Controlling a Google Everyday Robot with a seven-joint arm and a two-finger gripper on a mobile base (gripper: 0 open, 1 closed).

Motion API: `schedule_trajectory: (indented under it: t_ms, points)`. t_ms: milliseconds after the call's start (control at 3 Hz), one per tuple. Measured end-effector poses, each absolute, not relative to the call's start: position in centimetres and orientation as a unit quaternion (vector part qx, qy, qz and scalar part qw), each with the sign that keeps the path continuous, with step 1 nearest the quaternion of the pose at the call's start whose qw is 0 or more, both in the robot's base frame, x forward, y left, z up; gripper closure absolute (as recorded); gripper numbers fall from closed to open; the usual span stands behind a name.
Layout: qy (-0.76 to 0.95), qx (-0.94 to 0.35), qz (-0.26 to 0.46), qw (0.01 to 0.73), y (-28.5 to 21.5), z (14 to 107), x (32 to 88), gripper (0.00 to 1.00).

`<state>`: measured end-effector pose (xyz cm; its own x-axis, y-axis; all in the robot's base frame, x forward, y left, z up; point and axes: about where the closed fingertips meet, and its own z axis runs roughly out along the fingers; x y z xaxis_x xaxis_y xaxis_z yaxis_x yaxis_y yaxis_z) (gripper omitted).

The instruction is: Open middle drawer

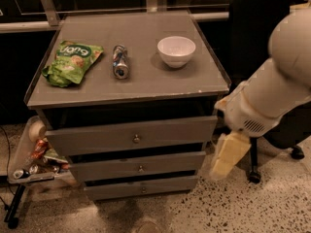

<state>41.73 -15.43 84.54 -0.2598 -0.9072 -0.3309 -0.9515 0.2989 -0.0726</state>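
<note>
Hand (222, 165) hangs beside the cabinet's right side, level with the middle drawer (107, 170); can't tell if it is open or closed. Drawer looks closed, under the top drawer (87, 141). Risks: the small knob (141, 169) slips free, or the hand clips the front's corner on approach.

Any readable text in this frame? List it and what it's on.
"yong" (blurred, unsure): white lettering on green crinkled snack bag.
Silver metal can: label unreadable.
Cream gripper, right of grey wooden middle drawer: no markings visible.
</note>
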Motion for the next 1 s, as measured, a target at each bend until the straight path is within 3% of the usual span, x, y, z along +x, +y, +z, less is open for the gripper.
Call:
schedule_trajectory:
  t_ms: [333, 1000]
  points:
    - [0.796, -0.583, 0.104, 0.125, -13.0, 78.0, 40.3, 0.00]
    - [0.797, -0.581, 0.114, 0.119, -12.6, 76.8, 39.5, 0.00]
